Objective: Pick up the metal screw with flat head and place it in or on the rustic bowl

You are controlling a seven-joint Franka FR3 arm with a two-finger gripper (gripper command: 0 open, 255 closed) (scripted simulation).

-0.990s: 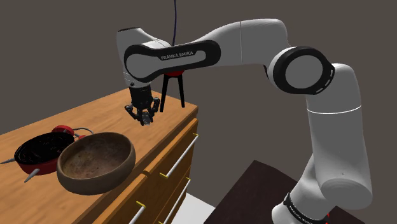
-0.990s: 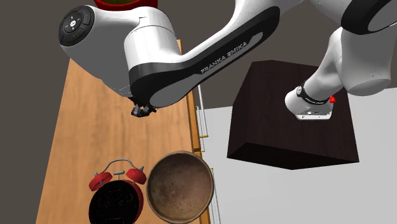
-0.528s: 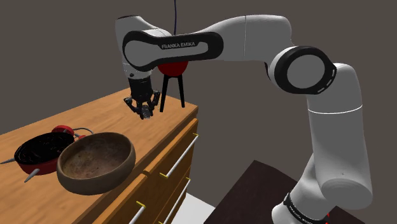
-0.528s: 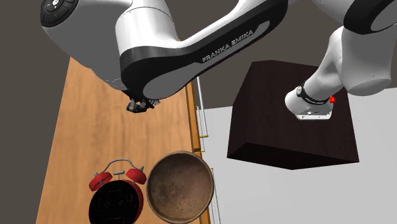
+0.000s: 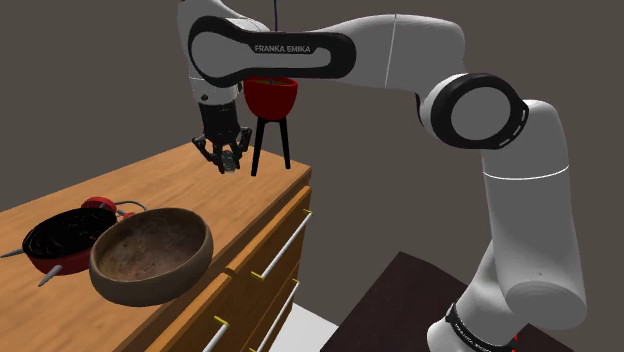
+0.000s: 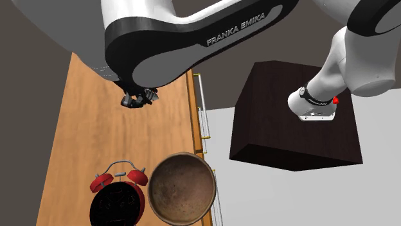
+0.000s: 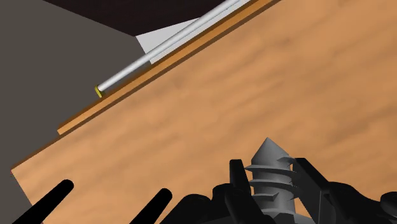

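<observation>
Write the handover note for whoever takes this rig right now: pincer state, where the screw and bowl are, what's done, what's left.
Pincer: shut on the grey screw, tip pointing away from the hand, raised above the wooden dresser top.
Brown bowl: empty, on the dresser near its drawer-side edge, beside the red alarm clock, towards the shoulder view's lower left from the pincer.
Done: screw grasped and off the surface.
Left: carry it over the bowl, lower, release.
</observation>
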